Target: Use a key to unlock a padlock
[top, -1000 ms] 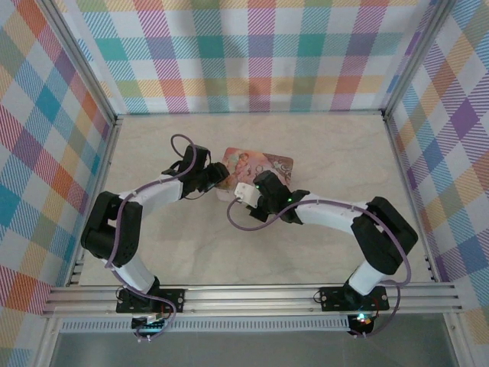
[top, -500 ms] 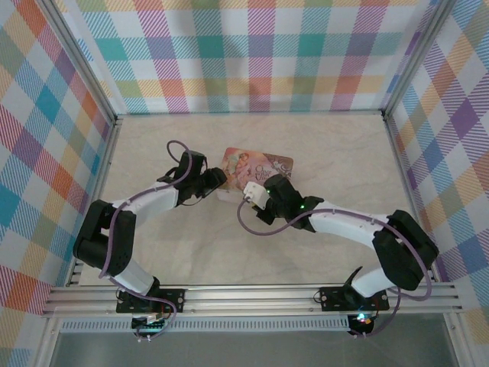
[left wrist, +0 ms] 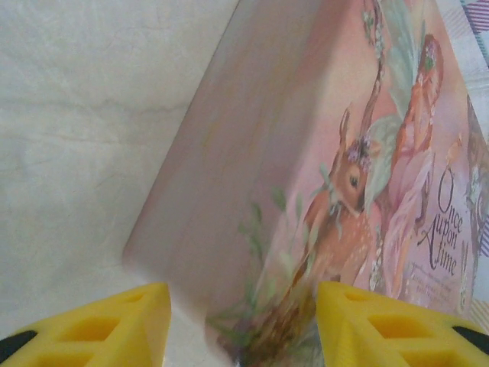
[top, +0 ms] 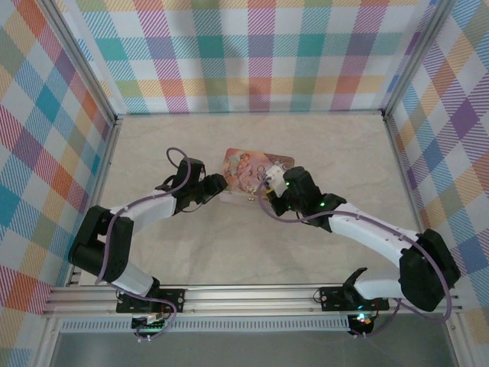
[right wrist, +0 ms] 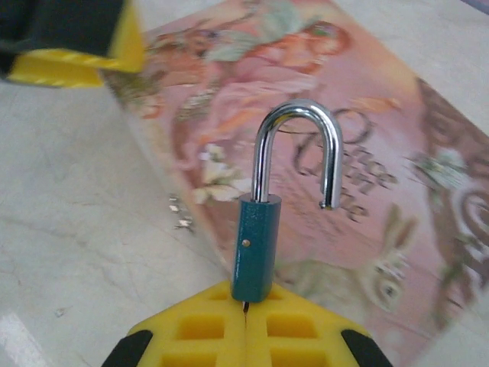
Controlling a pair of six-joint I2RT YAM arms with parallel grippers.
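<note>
Moved: the right arm has its elbow farther out to the right than a second ago, lifting the right gripper and moving it rightward at the edge of the pink box.
Right gripper: clamped tight on the teal padlock, which it holds upright.
Shackle: free at one end, above the box.
Left gripper: half spread, straddling the box corner, holding nothing.

Seen from above: a pink illustrated box lies at the middle of a pale table. The left gripper meets its left end and the right gripper is over its near right edge. Plaid walls enclose the table.
</note>
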